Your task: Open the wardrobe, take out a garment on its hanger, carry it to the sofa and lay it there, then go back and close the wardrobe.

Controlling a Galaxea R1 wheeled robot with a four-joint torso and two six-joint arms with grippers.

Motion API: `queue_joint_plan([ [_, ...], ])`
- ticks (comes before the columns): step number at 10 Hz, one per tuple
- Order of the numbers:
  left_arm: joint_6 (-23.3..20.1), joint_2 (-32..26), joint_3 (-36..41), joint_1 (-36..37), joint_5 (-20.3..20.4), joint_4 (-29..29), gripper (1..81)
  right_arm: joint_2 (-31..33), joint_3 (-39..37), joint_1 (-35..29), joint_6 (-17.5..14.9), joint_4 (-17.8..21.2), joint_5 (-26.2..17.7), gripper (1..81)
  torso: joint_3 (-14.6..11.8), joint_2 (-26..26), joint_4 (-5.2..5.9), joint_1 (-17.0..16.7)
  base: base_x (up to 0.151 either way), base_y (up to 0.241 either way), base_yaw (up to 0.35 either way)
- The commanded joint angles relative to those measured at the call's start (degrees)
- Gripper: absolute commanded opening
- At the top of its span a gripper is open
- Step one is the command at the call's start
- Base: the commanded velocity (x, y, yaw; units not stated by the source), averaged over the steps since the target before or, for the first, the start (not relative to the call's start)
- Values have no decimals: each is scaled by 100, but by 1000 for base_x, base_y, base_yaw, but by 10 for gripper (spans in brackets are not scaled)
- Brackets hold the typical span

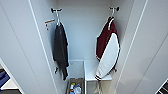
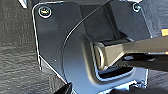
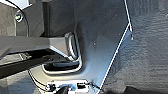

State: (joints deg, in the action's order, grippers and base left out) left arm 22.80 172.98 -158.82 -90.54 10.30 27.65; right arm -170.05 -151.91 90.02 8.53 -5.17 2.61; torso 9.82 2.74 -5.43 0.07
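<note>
The wardrobe stands open, both doors swung wide. The maroon-and-white jacket hangs on its white hanger from the right hook; a dark garment hangs from the left one. A bin of small items sits low inside. Both claws are open.

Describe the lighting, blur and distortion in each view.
Head view: even bright light, soft blur, wide-angle lean on the wardrobe doors; the garment and dark garment cast faint shadows. Left wrist view: dim, with pale glints on the robot's plate edges. Right wrist view: similar, with the floor texture smeared.
</note>
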Motion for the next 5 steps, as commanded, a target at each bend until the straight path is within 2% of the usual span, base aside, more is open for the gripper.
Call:
queue_joint_plan([
  [1,14,-79,-9,119,-274,56,811,-40,-48,-137,-809,1413,-24,811,0,0,0,0,0,0,0],
  [5,6,-124,-9,155,-274,65,811,-234,-224,-198,-871,1343,-24,811,0,0,0,0,0,0,0],
])
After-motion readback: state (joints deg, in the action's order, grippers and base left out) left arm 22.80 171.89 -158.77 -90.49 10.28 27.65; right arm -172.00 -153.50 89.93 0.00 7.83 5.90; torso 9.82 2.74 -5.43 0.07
